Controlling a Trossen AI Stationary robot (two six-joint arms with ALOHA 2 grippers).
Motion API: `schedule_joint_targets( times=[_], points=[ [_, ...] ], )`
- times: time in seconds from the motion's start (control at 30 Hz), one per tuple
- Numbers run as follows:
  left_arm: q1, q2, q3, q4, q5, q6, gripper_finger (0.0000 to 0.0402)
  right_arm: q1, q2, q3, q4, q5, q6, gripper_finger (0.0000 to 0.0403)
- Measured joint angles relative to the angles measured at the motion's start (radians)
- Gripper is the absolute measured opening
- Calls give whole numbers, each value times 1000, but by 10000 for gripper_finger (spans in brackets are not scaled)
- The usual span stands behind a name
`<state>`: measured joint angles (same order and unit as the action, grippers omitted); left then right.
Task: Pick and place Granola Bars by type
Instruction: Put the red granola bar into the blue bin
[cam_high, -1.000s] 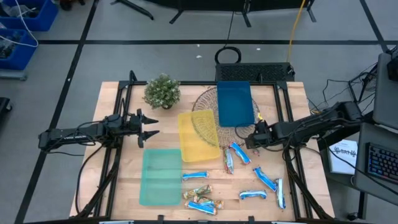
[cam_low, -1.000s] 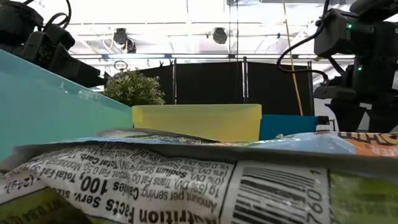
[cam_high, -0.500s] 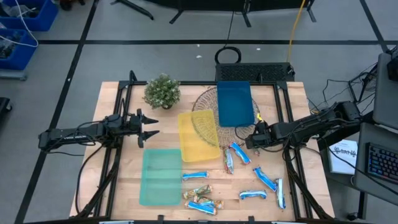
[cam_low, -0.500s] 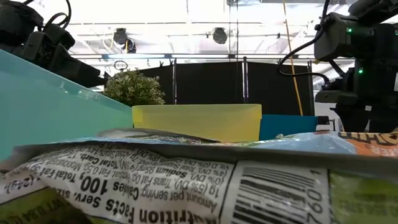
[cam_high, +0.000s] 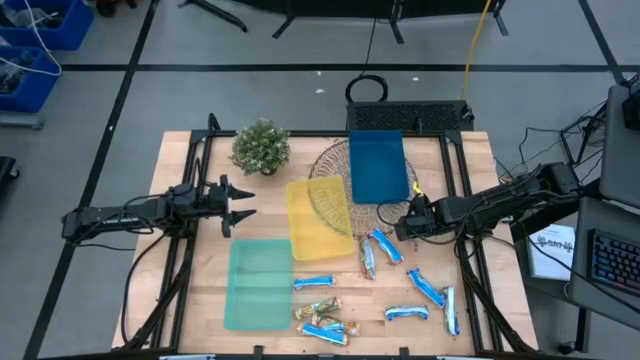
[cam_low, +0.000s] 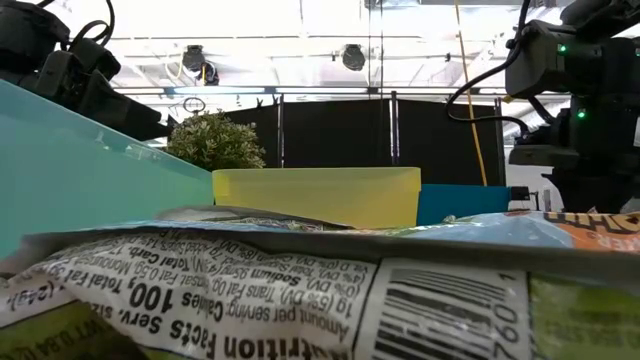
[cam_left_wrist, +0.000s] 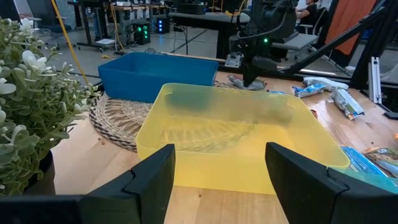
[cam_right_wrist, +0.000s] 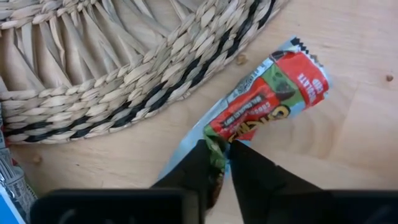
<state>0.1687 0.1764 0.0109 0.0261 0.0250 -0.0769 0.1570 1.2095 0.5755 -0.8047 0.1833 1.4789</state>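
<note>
Right gripper is pinching 1 blue-and-red granola bar, its fingers nearly together on the wrapper; the bar is lying on the worktop just beside the woven mat. Left gripper is hovering wide open, holding nothing, near the yellow tray. Other bars are lying scattered toward the worktop's near edge.
</note>
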Motion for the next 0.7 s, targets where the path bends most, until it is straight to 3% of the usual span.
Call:
schedule_joint_targets(
  times=[0.17, 0.7],
  points=[
    [0, 0, 0, 0, 0, 0, 255, 0, 0, 0, 0, 0, -27, 6],
    [0, 0, 0, 0, 0, 1, 255, 2, 0, 0, 0, -1, -81, 2]
  ],
)
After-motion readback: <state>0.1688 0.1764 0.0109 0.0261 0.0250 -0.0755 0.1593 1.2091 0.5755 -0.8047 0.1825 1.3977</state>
